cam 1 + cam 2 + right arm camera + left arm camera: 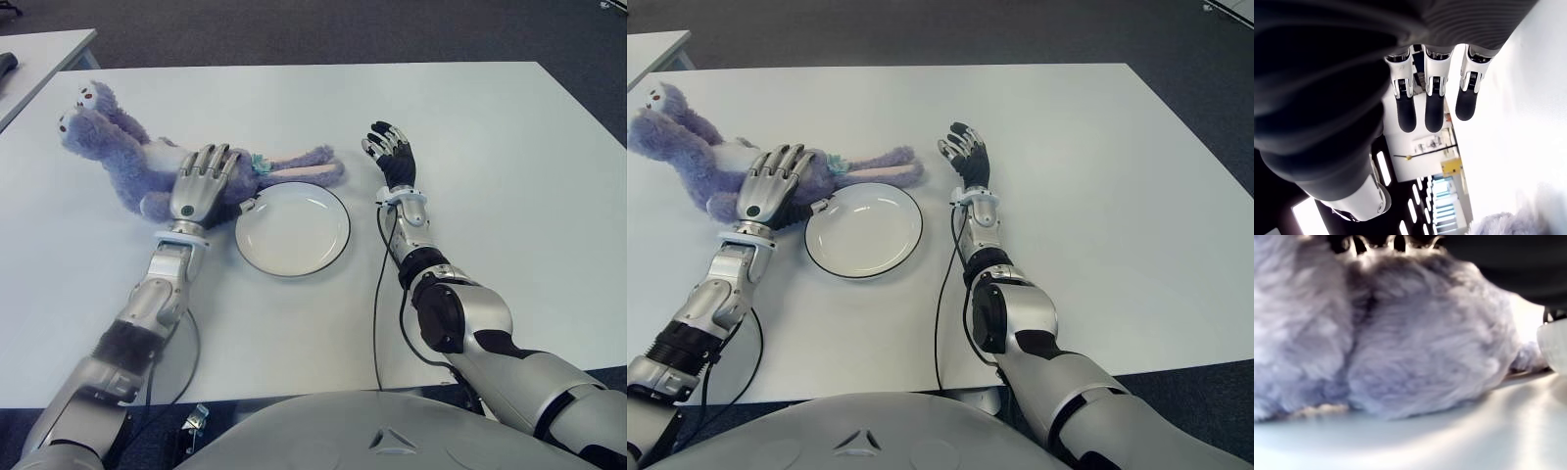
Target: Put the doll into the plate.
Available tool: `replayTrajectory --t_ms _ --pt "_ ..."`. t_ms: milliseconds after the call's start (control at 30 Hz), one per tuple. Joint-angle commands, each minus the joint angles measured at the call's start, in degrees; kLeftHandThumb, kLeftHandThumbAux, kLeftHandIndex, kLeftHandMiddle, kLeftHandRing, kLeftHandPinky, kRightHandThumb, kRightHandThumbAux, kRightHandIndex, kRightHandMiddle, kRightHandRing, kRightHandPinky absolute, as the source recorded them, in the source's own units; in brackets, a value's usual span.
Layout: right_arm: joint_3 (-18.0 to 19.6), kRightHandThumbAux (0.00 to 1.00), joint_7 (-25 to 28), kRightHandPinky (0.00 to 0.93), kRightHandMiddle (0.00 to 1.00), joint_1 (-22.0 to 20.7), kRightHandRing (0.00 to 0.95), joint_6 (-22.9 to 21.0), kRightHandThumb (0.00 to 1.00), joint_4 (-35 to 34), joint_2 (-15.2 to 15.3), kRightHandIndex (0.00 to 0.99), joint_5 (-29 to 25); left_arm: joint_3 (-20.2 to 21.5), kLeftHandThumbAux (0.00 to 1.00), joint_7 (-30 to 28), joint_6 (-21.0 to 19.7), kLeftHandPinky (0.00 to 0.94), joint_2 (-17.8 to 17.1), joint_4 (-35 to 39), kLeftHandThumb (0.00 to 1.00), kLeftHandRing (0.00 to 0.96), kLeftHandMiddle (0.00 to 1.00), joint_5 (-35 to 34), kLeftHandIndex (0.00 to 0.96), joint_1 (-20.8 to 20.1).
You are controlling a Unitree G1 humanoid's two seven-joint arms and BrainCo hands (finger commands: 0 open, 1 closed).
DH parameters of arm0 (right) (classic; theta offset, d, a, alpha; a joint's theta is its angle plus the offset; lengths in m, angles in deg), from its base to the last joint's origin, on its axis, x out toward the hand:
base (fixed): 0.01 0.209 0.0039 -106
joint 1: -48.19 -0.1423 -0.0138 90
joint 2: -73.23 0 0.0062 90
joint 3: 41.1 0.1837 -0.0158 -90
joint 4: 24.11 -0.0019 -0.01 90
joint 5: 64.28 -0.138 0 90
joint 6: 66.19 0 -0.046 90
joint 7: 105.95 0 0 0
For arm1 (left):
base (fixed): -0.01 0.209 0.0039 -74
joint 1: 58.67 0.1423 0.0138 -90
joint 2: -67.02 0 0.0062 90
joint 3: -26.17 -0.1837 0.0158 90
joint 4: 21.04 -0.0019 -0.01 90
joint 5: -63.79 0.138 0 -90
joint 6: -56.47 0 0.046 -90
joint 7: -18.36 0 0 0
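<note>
Left hand (201,181) lies on the doll (118,157) beside the plate (292,230).
Its grip is unclear: the left wrist view shows only fur; right hand (392,152) slack.

The plate (292,230) lies bare, open from above. Just behind the plate, the doll (147,162) and the left hand (201,181) block the far-left rim. Right of the plate, the right hand (392,152) stands apart, with bare desk (509,147) beyond.

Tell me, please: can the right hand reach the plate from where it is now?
Probably yes. The right hand, fingers open and holding nothing, shows just to the right of the plate, with only bare table between them. The left hand is over the doll, on the plate's other side.
</note>
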Motion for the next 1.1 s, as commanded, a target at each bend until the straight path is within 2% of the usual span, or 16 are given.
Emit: replayTrajectory --t_ms 33,133,167,233,433,633,833,1100 --pt "2.21 0.890 -0.52 0.186 0.200 12.92 0.186 -3.21 0.355 7.16 -5.52 0.217 -2.11 -3.54 0.227 -4.56 -0.29 0.000 -2.67 -11.74 0.287 0.000 0.000 3.66 0.000 -2.74" --pt "2.20 0.892 -0.64 0.186 0.201 12.87 0.186 -3.38 0.356 7.17 -5.48 0.218 -1.98 -5.06 0.242 -1.49 0.03 0.000 -2.18 -19.19 0.337 0.000 0.000 4.85 0.000 -6.59" --pt "2.18 0.896 -0.70 0.190 0.201 12.85 0.187 -3.46 0.358 7.18 -5.45 0.217 -1.92 -5.48 0.256 -0.66 -0.05 0.007 -1.91 -21.04 0.397 0.000 0.000 5.21 0.000 -7.53" --pt "2.11 0.899 -0.87 0.195 0.201 12.83 0.188 -3.55 0.360 7.19 -5.40 0.215 -1.80 -6.57 0.266 1.06 -0.52 0.022 -1.34 -24.54 0.450 0.000 0.000 6.16 0.000 -9.31" --pt "1.47 0.912 -1.28 0.198 0.203 12.85 0.188 -4.23 0.365 7.29 -4.97 0.197 -1.06 -9.62 0.275 2.95 -3.25 0.034 -0.71 -28.32 0.526 0.000 0.000 9.01 0.000 -11.82" --pt "1.12 0.925 -1.15 0.192 0.212 12.87 0.190 -4.56 0.381 7.32 -4.68 0.186 -0.79 -11.57 0.266 4.12 -5.40 0.013 -0.06 -30.72 0.533 0.000 0.000 10.06 0.000 -13.41" --pt "1.12 0.928 -0.91 0.194 0.217 12.82 0.192 -4.57 0.394 7.32 -4.61 0.180 -0.91 -12.81 0.251 4.02 -6.35 0.000 -0.03 -31.25 0.497 0.000 0.000 9.92 0.000 -14.09" --pt "1.43 0.921 -0.70 0.179 0.212 12.85 0.194 -4.19 0.399 7.29 -4.66 0.191 -1.23 -12.44 0.252 4.47 -6.17 0.000 0.00 -30.24 0.452 0.000 0.000 7.87 0.000 -13.75"
